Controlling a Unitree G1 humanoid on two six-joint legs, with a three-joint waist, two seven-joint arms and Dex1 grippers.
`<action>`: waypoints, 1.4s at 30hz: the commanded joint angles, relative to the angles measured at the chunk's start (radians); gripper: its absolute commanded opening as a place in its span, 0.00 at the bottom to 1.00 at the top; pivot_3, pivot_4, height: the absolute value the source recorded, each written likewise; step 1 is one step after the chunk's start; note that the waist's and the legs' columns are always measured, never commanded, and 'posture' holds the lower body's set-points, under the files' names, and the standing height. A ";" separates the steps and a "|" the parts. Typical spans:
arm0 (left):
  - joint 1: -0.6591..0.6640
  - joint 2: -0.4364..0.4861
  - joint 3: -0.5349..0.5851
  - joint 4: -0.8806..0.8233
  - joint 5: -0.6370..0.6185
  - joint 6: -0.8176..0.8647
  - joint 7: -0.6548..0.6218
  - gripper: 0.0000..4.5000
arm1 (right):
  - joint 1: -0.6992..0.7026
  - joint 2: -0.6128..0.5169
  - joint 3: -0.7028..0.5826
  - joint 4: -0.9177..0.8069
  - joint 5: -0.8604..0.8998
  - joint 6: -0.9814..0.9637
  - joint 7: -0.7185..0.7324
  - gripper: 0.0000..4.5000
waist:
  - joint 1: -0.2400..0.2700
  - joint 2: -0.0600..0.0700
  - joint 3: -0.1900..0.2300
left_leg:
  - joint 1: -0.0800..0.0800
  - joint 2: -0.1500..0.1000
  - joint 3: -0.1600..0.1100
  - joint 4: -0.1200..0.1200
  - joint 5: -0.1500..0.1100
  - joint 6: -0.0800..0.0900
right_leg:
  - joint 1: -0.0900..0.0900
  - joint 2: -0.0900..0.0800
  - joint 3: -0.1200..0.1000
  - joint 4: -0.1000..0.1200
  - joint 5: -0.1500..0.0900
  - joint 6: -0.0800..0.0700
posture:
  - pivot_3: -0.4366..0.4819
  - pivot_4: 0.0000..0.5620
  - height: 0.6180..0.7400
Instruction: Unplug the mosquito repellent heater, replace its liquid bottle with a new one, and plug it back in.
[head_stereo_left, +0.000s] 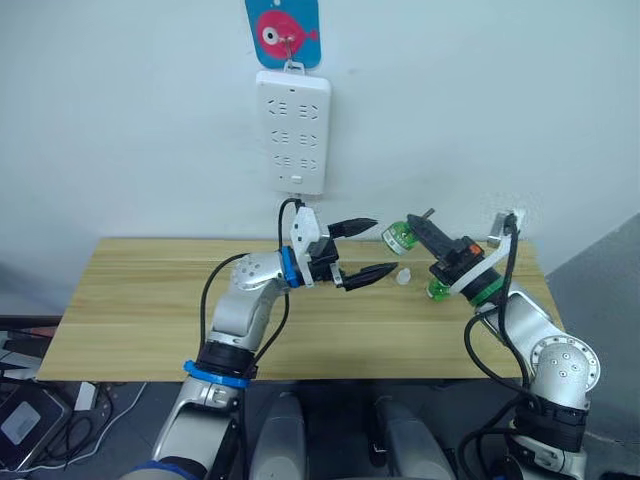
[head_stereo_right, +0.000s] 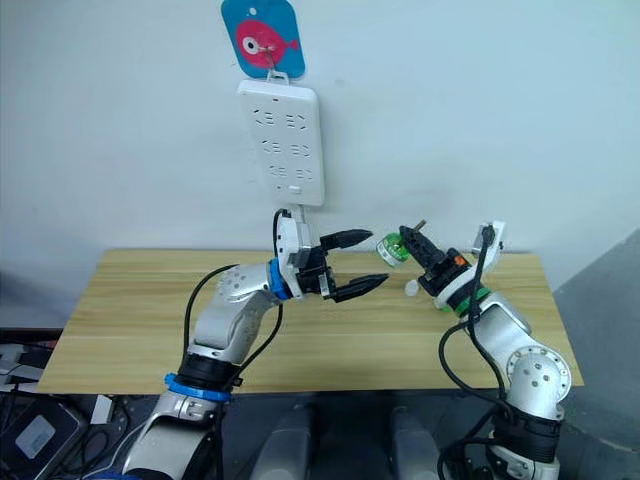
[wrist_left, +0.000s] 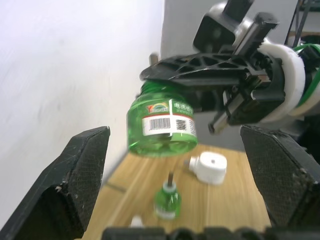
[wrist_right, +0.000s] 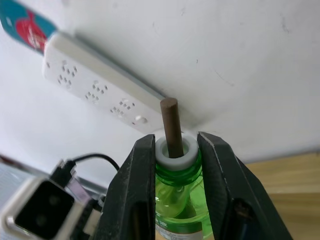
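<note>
The right gripper (head_stereo_left: 432, 243) is holding a green bottle (head_stereo_left: 401, 238) up in the air above the table (head_stereo_left: 140, 300), its two fingers closed on the neck just below the white collar, with the brown wick (wrist_right: 171, 126) sticking out past the fingertips. The left gripper (head_stereo_left: 364, 248) is facing it from just beside, fingers spread wide and gripping nothing — the bottle's base is sitting in line with the gap between them. The heater (wrist_left: 208, 167) is lying unplugged on the table under the two grippers, and a second bottle (wrist_left: 167, 200) is standing upright near it, with a small white cap (wrist_left: 135, 220) close by. The strip (head_stereo_left: 292, 130) is hanging on the wall, none of its sockets in use. Judging by this, a handover or regrasp of the bottle is in hand. To do it well, the left fingers should be closing squarely across the labelled body, not the slippery rounded shoulder, and the right should be letting go only once that grip is firm — the bottle is smooth and tilted, so it could be twisting out or dropping onto the heater below. The wick should be staying clear of both grippers. Which bottle is the new one I cannot tell
</note>
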 joint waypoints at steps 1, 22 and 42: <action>0.000 -0.041 -0.012 -0.048 0.014 -0.041 0.075 1.00 | 0.001 -0.003 -0.005 -0.016 0.176 -0.032 -0.112 0.19 | -0.004 0.000 0.000 | 0.000 0.000 0.000 0.000 0.000 0.000 | 0.000 0.000 0.000 0.000 0.000 0.000 | 0.68 0.37 1.00; -0.011 -0.146 -0.045 0.006 0.041 -0.096 0.218 1.00 | 0.006 -0.091 0.113 -0.037 0.360 -0.209 -0.253 0.19 | -0.007 0.000 0.000 | -0.001 -0.001 0.001 0.000 0.000 0.000 | 0.000 0.000 0.002 -0.001 0.000 0.001 | 0.66 0.37 1.00; -0.012 -0.137 -0.055 0.036 0.061 -0.105 0.242 0.51 | -0.011 -0.131 0.175 -0.052 0.390 -0.270 -0.269 0.27 | -0.007 0.000 0.000 | -0.001 -0.001 0.001 -0.001 0.000 0.000 | -0.001 0.000 0.002 -0.002 0.000 0.001 | 0.66 0.37 1.00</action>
